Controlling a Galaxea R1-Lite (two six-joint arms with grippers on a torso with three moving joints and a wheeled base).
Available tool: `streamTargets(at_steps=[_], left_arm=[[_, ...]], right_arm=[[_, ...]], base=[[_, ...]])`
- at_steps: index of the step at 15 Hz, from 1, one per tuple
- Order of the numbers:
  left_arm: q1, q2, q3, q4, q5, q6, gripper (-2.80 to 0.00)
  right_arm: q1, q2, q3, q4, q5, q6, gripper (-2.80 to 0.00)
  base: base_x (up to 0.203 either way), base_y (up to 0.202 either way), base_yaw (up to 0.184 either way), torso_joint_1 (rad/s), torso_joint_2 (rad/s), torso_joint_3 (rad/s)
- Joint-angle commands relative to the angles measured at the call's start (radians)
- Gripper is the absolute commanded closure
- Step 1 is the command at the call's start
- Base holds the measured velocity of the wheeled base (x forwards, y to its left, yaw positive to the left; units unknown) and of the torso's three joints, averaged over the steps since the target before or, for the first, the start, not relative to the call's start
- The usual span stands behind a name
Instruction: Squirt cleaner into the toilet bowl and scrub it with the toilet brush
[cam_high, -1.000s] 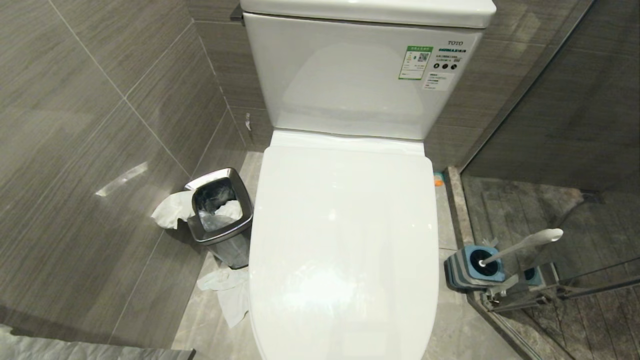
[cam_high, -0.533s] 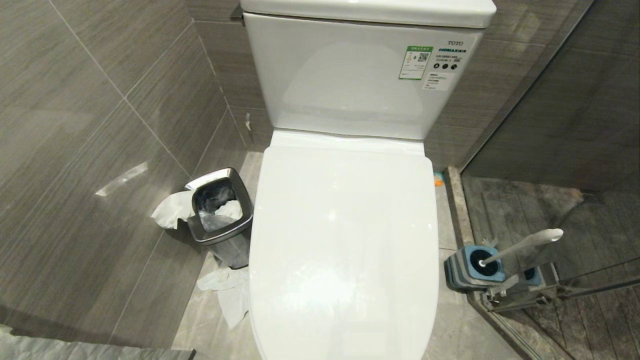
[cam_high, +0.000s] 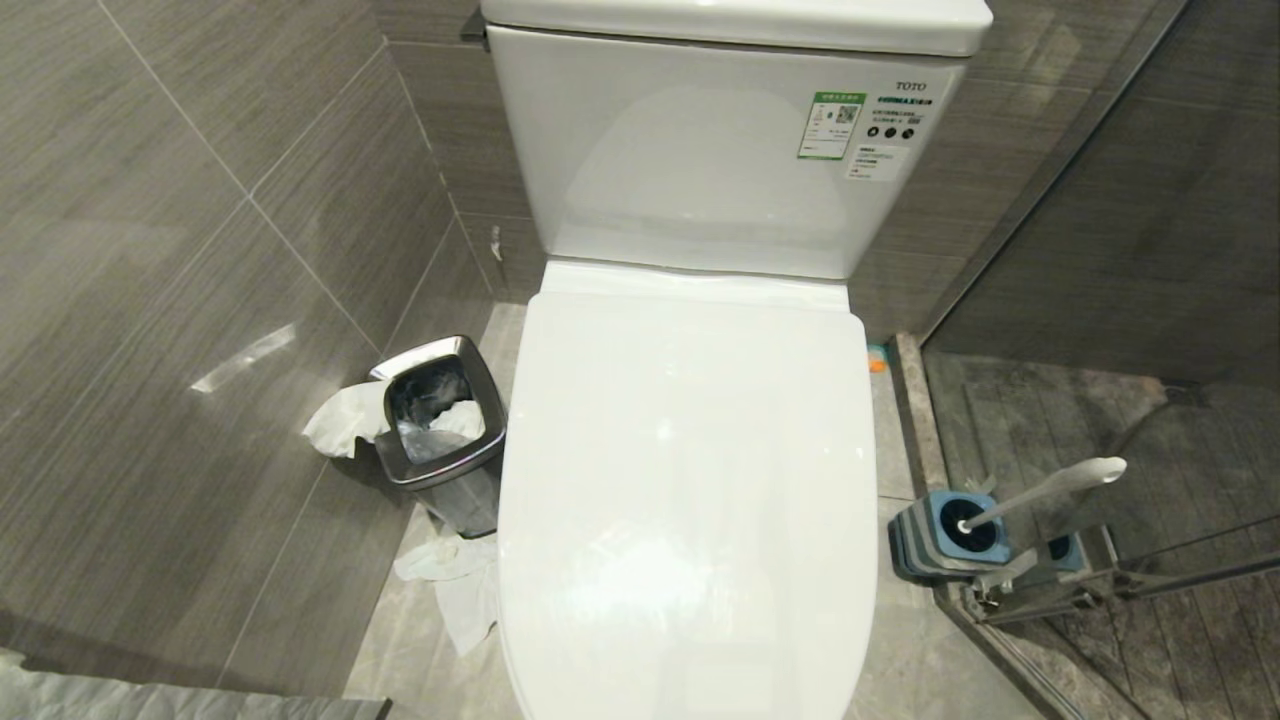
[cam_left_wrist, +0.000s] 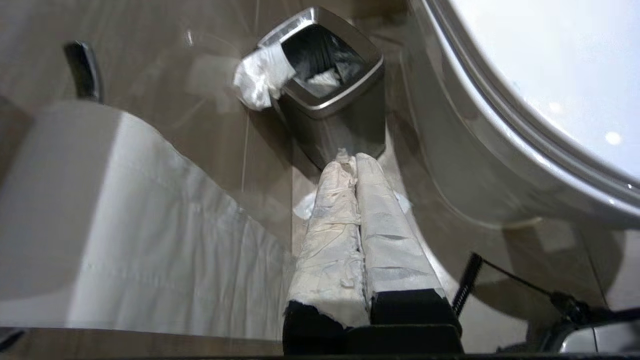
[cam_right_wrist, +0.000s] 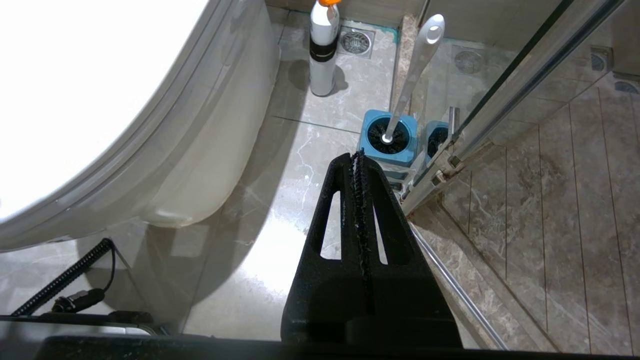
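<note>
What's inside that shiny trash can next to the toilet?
Inside the bin there is a dark liner with crumpled white paper. More paper hangs over its rim on the wall side. Whatever lies beneath the paper is covered, so it cannot be seen.

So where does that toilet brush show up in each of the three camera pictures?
Head view: the toilet brush stands in its blue holder at lower right, beside the glass door.
Left wrist view: not in it.
Right wrist view: upper middle, handle rising from the holder, just past the shut right hand.
Shared landmark: the closed toilet lid.
</note>
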Motion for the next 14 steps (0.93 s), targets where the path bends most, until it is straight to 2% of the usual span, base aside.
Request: streamTargets(at_steps=[1, 5, 7, 8, 14], left_arm=[[0.000, 0.002, 0.002, 0.025, 0.000, -0.010, 0.00], [0.000, 0.002, 0.000, 0.048, 0.008, -0.066, 0.00], [0.000, 0.002, -0.003, 0.051, 0.059, -0.189, 0.00], [0.000, 0.002, -0.003, 0.048, 0.072, -0.209, 0.00], [0.000, 0.002, -0.002, 0.040, 0.072, -0.214, 0.00]], right_arm=[[-0.001, 0.001, 0.000, 0.000, 0.000, 0.000, 0.00], [0.001, 0.001, 0.000, 0.000, 0.001, 0.000, 0.00], [0.000, 0.001, 0.000, 0.000, 0.001, 0.000, 0.00], [0.000, 0.001, 0.000, 0.000, 0.000, 0.000, 0.00], [-0.001, 0.001, 0.000, 0.000, 0.000, 0.000, 0.00]], base=[[0.000, 0.000, 0.000, 0.000, 0.00, 0.000], [0.000, 0.000, 0.000, 0.000, 0.00, 0.000], [0.000, 0.000, 0.000, 0.000, 0.00, 0.000], [0.000, 0.000, 0.000, 0.000, 0.00, 0.000], [0.000, 0.000, 0.000, 0.000, 0.00, 0.000]])
